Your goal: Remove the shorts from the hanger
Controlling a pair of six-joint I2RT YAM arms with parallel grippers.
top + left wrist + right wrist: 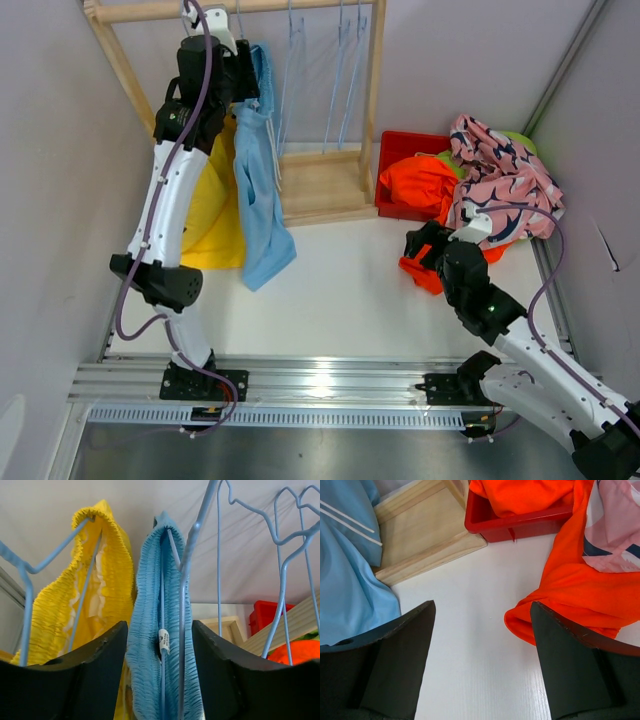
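Though narrow, white table (340, 295) between walls (45, 130).

The white-and-black left arm (165, 205) is standing stretched up and away from its base. Its black two-finger left gripper (159, 626) is pointing nearly level, the jaws sitting apart on either side of the ribbed waistband of the light blue fabric shorts (150, 605), and whether they are pinching it cannot be told. The white-and-black right arm (520, 350) is lying low and bent, its black right gripper (482, 609) pointing nearly level with the jaws wide apart.
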